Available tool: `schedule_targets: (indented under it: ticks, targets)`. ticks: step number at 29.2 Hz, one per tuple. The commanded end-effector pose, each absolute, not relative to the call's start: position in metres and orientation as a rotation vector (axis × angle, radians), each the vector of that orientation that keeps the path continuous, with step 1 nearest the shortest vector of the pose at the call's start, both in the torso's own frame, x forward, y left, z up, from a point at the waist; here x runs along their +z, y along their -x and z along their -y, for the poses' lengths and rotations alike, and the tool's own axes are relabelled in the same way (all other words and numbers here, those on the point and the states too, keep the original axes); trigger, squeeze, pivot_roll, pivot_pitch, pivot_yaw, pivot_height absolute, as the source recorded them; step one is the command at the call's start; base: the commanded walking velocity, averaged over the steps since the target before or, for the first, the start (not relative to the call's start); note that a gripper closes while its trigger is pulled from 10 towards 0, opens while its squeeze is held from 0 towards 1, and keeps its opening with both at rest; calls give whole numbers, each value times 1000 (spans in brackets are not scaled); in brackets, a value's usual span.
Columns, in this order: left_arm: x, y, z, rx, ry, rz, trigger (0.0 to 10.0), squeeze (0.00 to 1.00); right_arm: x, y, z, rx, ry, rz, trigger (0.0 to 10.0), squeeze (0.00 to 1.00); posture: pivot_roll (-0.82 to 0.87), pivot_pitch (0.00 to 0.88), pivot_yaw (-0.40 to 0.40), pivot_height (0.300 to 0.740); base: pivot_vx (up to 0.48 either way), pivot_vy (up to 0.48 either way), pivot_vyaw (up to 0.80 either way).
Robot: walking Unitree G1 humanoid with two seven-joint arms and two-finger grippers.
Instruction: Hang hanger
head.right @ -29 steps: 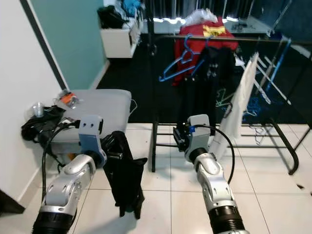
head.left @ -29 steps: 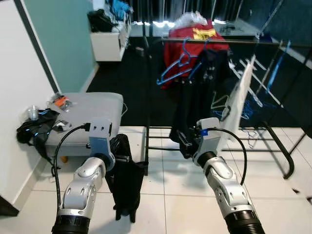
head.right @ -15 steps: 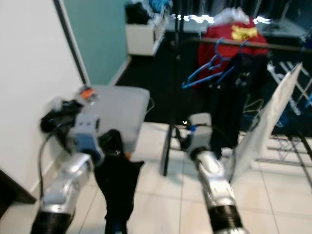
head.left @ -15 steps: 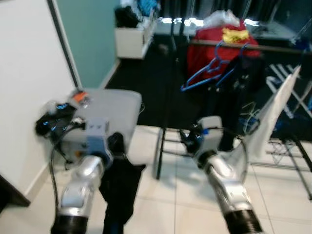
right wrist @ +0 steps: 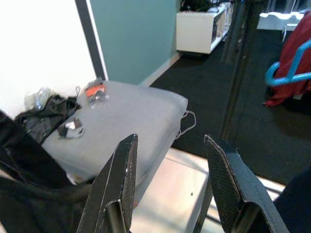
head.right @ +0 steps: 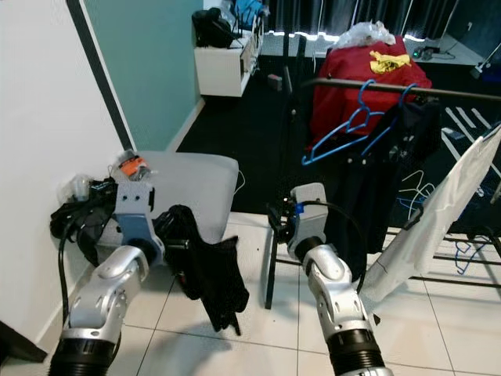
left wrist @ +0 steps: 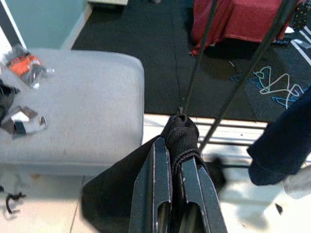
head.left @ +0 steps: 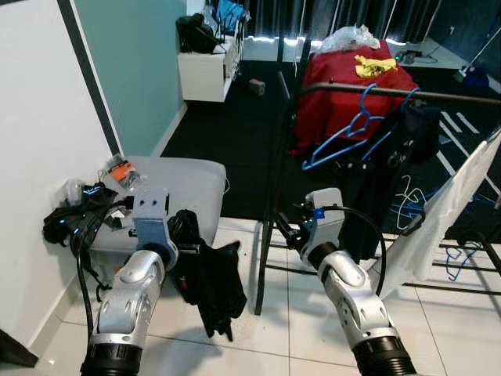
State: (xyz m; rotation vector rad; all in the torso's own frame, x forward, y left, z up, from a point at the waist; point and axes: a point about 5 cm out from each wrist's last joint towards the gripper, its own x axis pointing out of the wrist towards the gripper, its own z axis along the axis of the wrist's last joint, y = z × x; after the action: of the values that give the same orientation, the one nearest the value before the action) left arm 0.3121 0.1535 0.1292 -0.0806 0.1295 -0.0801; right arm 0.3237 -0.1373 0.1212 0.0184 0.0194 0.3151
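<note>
The left gripper [left wrist: 176, 160] pinches a limp black garment [head.left: 211, 282] — fingers clamped together on it — while the right gripper [right wrist: 170, 187], spread apart, hovers near the black metal clothes rail [head.left: 391, 92].

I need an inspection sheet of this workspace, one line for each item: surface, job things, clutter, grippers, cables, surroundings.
Surface: white tiled floor; black carpet behind it.
Job's things: black garment hangs from the left gripper; clothes rail carries blue hangers and dark clothes.
Clutter: orange packet and small items on grey ottoman; loose hangers under the rail.
Grippers: left gripper shut on the garment; right gripper open, empty, raised before the rail.
Cables: black cable along each robot arm.
Surroundings: teal wall, white cabinet, red cloth.
</note>
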Motion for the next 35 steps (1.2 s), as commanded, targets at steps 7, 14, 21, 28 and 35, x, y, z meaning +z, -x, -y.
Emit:
schedule_targets:
  ticks: [7,14,21,28,35]
  targets:
    - [131,-313,-153,-85,81,-118,10000,0,121,-324,141,301,-29,-21,10000,0,2,0,4,740,372,0,0]
    - [130,-312,-153,-88,76,-120,10000,0,121,-324,140,299,-32,-13,10000,0,2,0,8,740,372,0,-568]
    - [129,-313,-156,-86,68,-124,10000,0,122,-321,136,314,-45,4,10000,0,2,0,13,740,371,0,0]
    - [128,-314,-158,-84,62,-129,10000,0,121,-319,135,310,-62,0,10000,0,0,3,16,740,372,0,0]
    - [126,-314,-158,-83,61,-134,10000,0,122,-319,135,308,-59,8,10000,0,-1,8,16,740,371,0,-800]
